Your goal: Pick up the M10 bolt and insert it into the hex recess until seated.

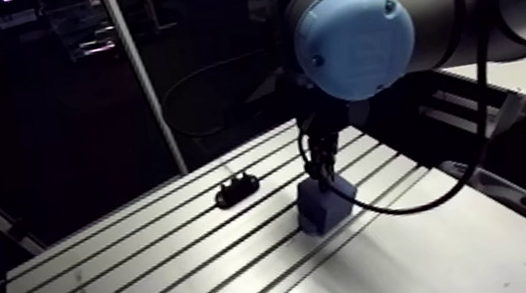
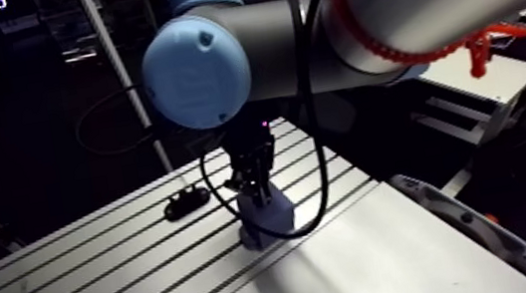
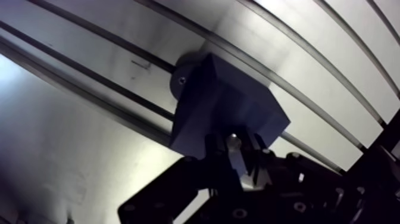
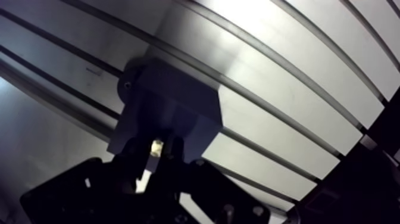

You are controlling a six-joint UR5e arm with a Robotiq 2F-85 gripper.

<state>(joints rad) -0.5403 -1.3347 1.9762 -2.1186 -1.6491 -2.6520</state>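
Note:
A blue-grey block [image 1: 322,205] stands on the slotted aluminium table [image 1: 147,278], near its middle. My gripper [image 1: 322,164] comes straight down onto the block's top. In the wrist view the block [image 3: 220,101] lies just ahead of the gripper [image 3: 234,148]. The dark fingers are closed around a small shiny bolt [image 3: 234,142], whose metal end shows between them at the block's near edge. A small round hole shows in the flange at the block's far side. The hex recess itself is hidden under the fingers.
A small black object [image 1: 237,190] lies on the table a short way from the block. The table's slots run across under the block. The table's right edge [image 1: 495,187] lies close to the block, with dark frame parts beyond it.

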